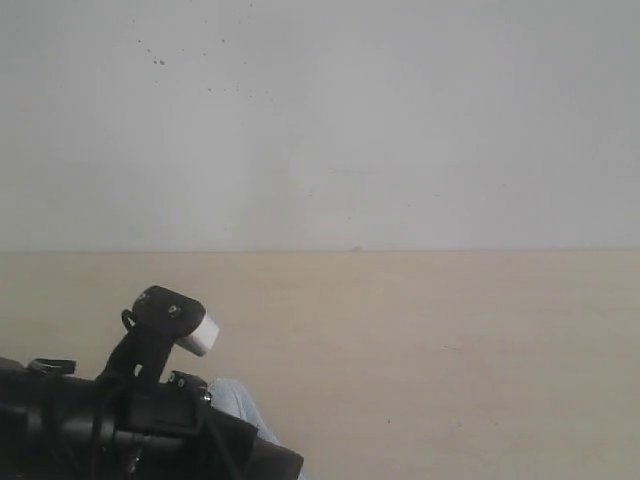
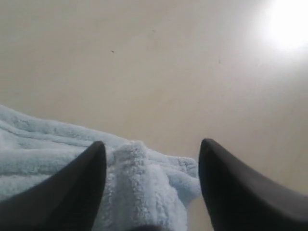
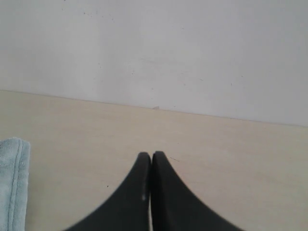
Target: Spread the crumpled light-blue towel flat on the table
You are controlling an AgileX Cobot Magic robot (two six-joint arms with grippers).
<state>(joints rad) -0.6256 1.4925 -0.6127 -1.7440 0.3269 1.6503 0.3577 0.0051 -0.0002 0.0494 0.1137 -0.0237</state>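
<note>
The left pincer [image 2: 153, 143] stands half open, one finger on each side of a raised fold of the towel [image 2: 139, 187], and has not closed on it. The right pincer [image 3: 151, 155] is fully closed and empty above the bare worktop [image 3: 216, 159], with a hemmed towel edge lying near it.

In the exterior view the towel is only a small blue patch at about 7 o'clock, behind the left arm [image 1: 150, 420]. To do this step well, I think the left pincer should descend onto a hem or corner, not the thick fold, then close firmly and pull low. The right pincer should open and reach toward 7 o'clock for the other hem.

No view shows the whole towel, so its full shape cannot be told. A bright glare [image 2: 288, 24] also washes out part of the worktop.
</note>
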